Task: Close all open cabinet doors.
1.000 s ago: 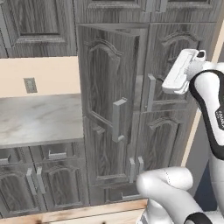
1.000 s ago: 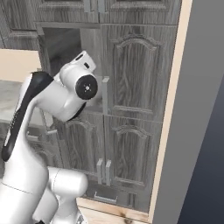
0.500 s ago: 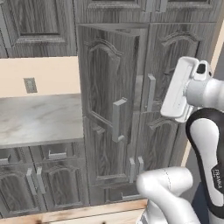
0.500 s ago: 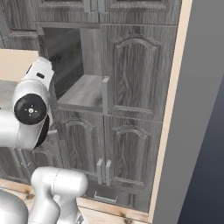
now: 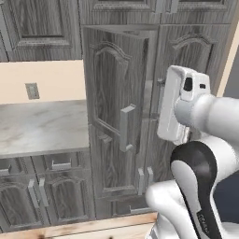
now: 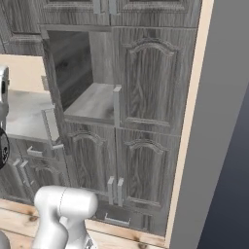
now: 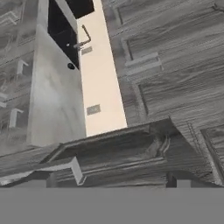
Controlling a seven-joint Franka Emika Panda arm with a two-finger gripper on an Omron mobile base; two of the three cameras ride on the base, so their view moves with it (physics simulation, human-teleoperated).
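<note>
One tall cabinet door (image 5: pixel 119 107) with an arched panel stands swung out from its opening, its vertical bar handle (image 5: pixel 125 128) facing me. The right base view shows this door edge-on (image 6: pixel 48 92) beside the bare compartment (image 6: pixel 80 68) and shelf (image 6: pixel 95 103). The neighbouring door (image 6: pixel 155 82) and the lower doors (image 6: pixel 146 168) sit flush. My white hand (image 5: pixel 181 108) hangs right of the open door, a little in front of it, fingers hidden behind it. In the hand view my gripper (image 7: pixel 110 181) is open with nothing in it, aimed at the open door (image 7: pixel 118 151) and its handle (image 7: pixel 74 168).
A grey marble counter (image 5: pixel 39 126) lies left of the open door, with a beige wall and outlet (image 5: pixel 31 90) behind it. Drawers and short doors (image 5: pixel 51 196) sit below. A tall beige side panel (image 6: pixel 187 126) bounds the cabinets on the right.
My hand has dropped lower and swung left, leaving the right base view almost entirely. The open door has kept the same angle.
</note>
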